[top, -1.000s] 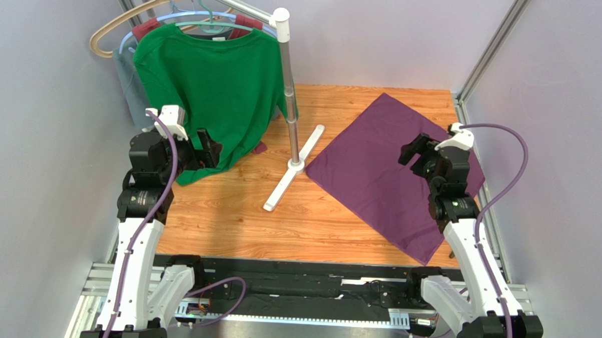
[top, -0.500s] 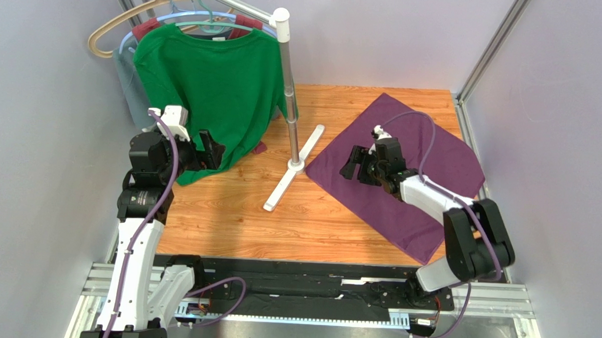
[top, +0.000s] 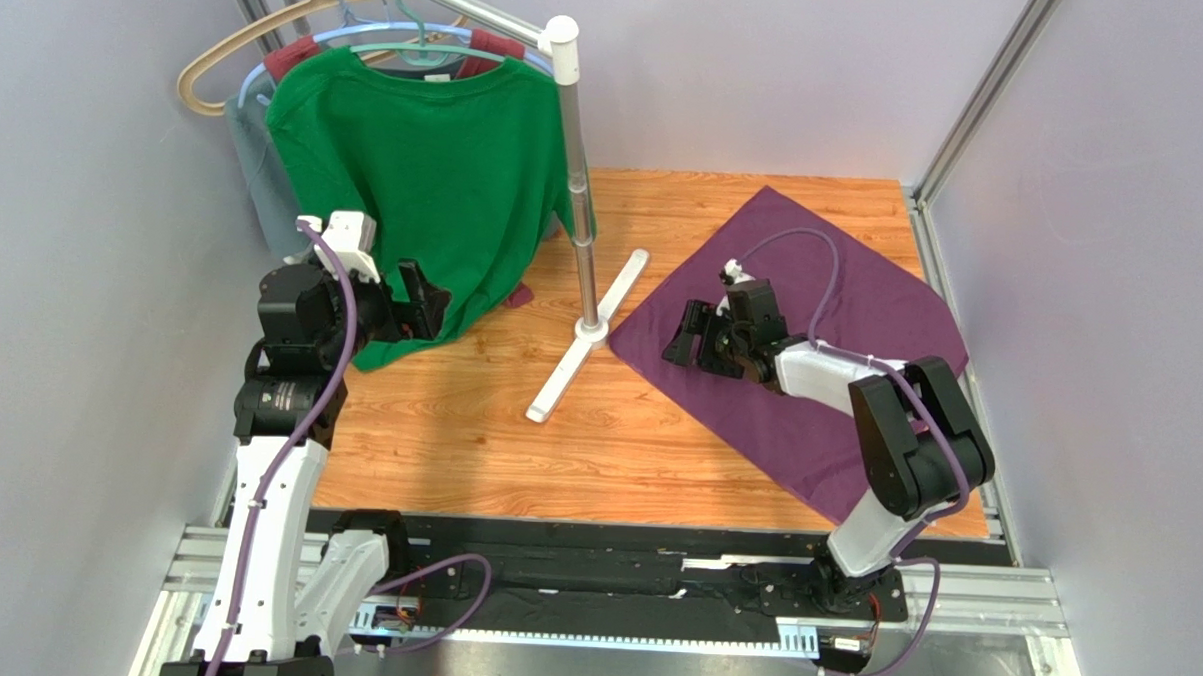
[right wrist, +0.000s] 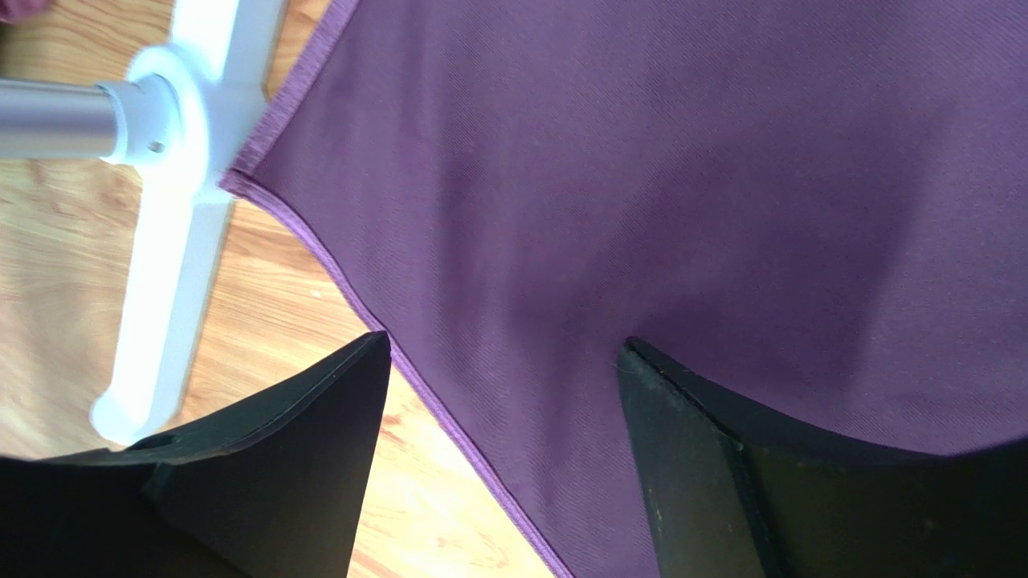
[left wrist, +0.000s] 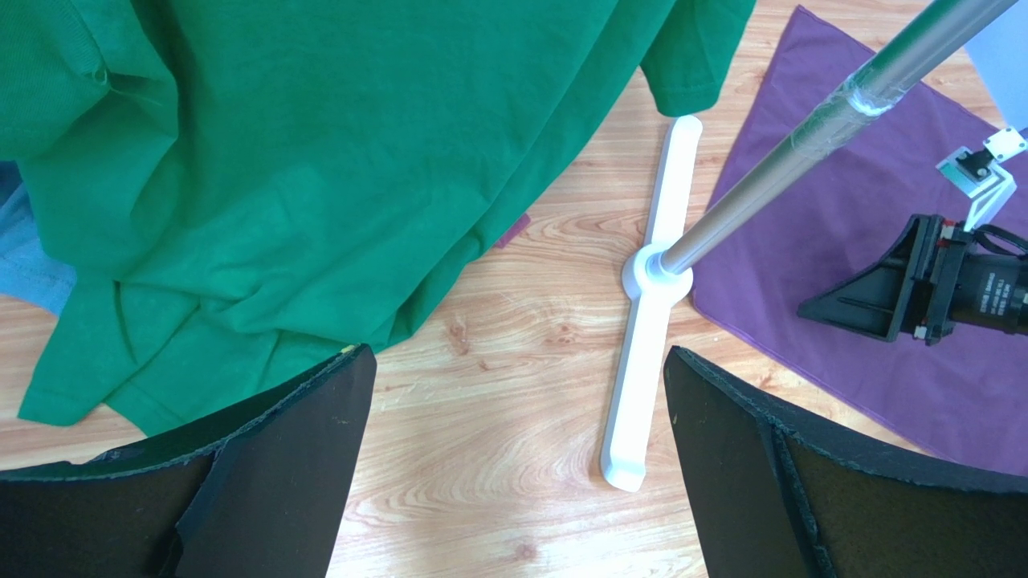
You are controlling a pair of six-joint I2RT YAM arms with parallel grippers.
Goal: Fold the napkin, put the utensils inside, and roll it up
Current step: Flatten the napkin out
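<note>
Starting with the napkin (top: 894, 311): spread flat and fully unfolded on the right side of the counter (top: 469, 424), turned like a diamond, with its left corner just beside the foot of the white rack stand (top: 585, 345). Can't spot any utensils in these views, so no idea where those are. Got the right hand (right wrist: 504, 355) low over the napkin's left part, close to the near-left hem, fingers wide apart with nothing between them; can't say for sure whether it's touching cloth. Got the left hand (left wrist: 517, 361) well apart on the left, also spread and empty, hovering over bare wood by the hem of the green shirt (top: 418, 167) hanging off the rack. So, reckon this is the very start of the fold step: no crease anywhere yet. Next up probably means sliding a finger under that hem, pinching one layer, then carrying it across toward the far-right side without dragging the whole cloth. Thin fabric flat on wood, so likely fiddly to lift. Also worth steering clear of the stand's foot.
</note>
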